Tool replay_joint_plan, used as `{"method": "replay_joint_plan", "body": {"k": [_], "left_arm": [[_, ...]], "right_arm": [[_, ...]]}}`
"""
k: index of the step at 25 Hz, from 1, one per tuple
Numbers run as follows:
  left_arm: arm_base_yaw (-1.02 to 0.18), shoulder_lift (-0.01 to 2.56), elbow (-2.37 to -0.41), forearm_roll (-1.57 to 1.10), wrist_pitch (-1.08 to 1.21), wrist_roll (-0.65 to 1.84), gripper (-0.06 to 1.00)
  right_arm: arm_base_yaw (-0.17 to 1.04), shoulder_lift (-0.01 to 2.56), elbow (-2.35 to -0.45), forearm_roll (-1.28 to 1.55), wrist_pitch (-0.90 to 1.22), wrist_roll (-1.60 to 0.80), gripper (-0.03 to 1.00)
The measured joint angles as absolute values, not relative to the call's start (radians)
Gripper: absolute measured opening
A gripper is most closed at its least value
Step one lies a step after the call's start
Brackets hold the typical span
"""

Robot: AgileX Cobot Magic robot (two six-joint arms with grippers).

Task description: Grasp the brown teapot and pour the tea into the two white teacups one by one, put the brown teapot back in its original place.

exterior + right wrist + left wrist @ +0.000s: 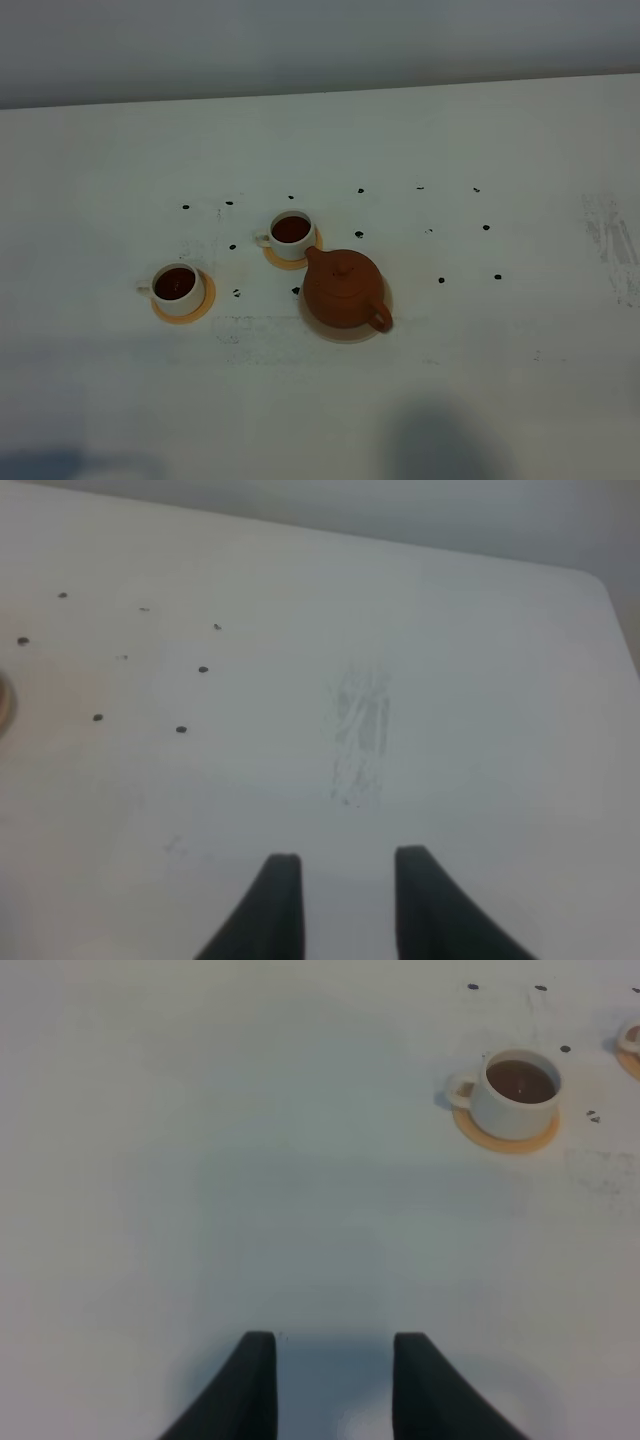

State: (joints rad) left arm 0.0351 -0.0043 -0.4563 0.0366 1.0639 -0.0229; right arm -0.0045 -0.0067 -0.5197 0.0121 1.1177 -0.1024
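Both white teacups (180, 288) (291, 235) hold tea; brown teapot (344, 290) sits upright, apparently on beige disc (348, 333). Left gripper (333, 1385) and right gripper (347, 905) fingers spread, empty, above tabletop (520, 400). Task seemingly complete; no further move needed.

Dim, soft, slightly blurred; dark shadows along near table (520, 130) edge.

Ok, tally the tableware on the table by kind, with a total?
White teacups: 2, near and far, both filled with dark tea
Orange coasters: 2, and
Brown teapot: 1
Beige disc under the teapot: 1
Total: 6
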Motion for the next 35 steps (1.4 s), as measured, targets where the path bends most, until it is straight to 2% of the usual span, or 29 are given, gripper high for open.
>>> {"method": "replay_joint_plan", "body": {"k": [35], "left_arm": [[0.035, -0.004, -0.456, 0.037, 1.064, -0.022, 0.3]], "right_arm": [[-0.005, -0.007, -0.52, 0.012, 1.118, -0.102, 0.22]]}}
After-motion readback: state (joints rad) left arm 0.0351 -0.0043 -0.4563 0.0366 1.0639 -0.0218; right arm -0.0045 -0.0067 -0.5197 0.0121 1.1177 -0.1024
